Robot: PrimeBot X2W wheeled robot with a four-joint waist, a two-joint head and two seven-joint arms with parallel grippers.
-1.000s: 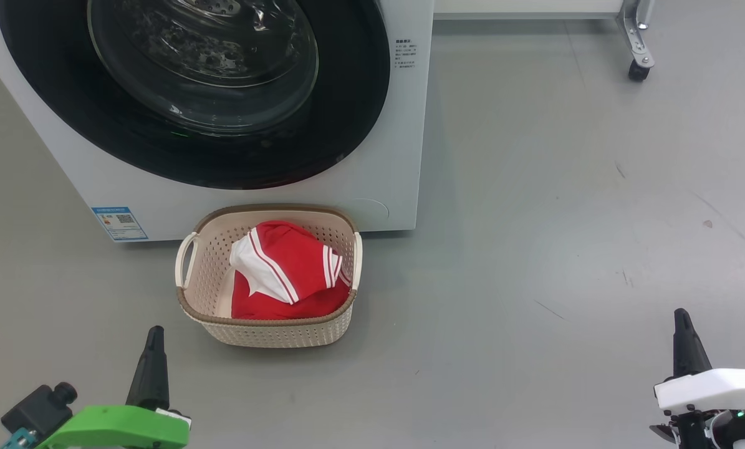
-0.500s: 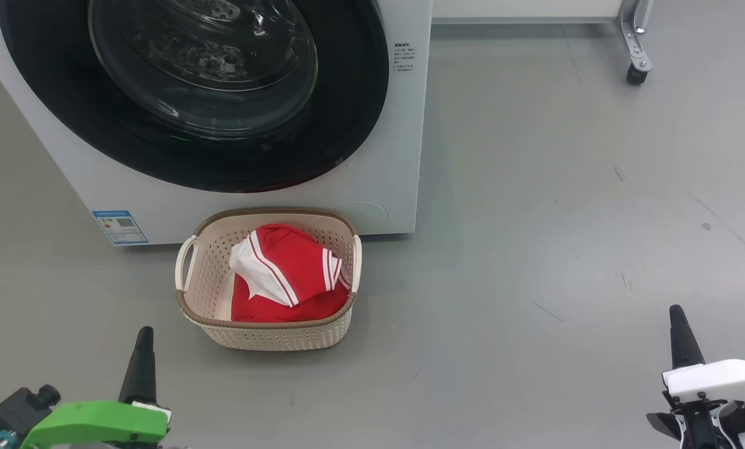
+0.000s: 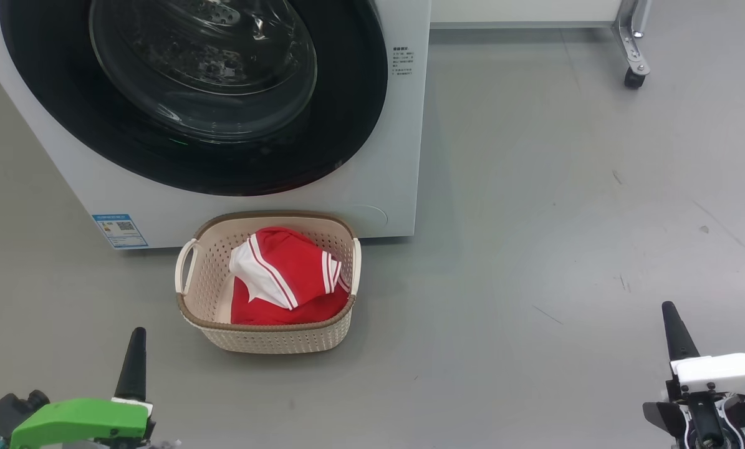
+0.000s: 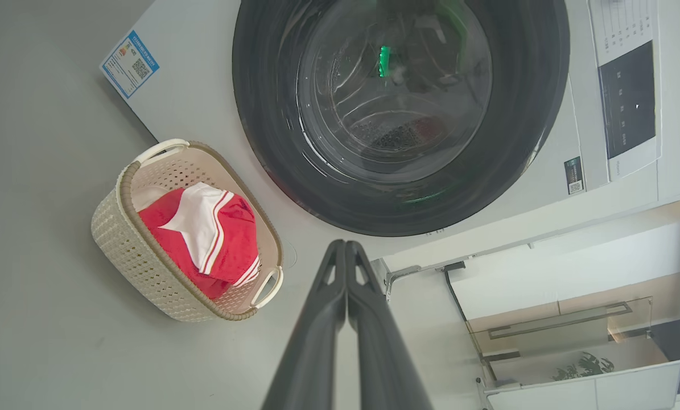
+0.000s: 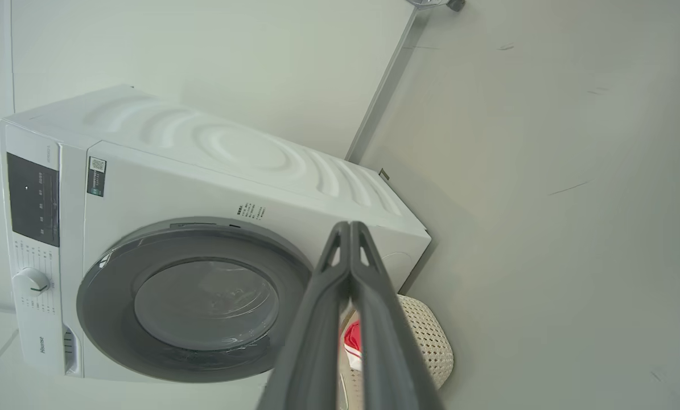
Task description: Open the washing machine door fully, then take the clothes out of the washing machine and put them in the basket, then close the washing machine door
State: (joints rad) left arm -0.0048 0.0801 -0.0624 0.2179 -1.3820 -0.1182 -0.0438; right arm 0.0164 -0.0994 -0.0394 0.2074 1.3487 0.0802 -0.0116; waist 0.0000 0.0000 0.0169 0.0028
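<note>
Clothes [image 3: 282, 274]: red-and-white bundle, in neither hand. Left hand [image 4: 345, 245] low at left, fingers pressed together, empty. Right hand [image 5: 350, 225] low at right, fingers likewise together, empty. Both well apart from basket [image 3: 266, 337]. Basket holds clothes, sits on floor [image 3: 534, 249] just before washing machine [image 3: 403, 156]. Washing machine door [image 3: 347, 125] flush against machine front.

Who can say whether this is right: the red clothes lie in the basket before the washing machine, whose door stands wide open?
Not quite: the washing machine door is shut, as the right wrist view shows. The clothes do lie in the basket before the washing machine.
</note>
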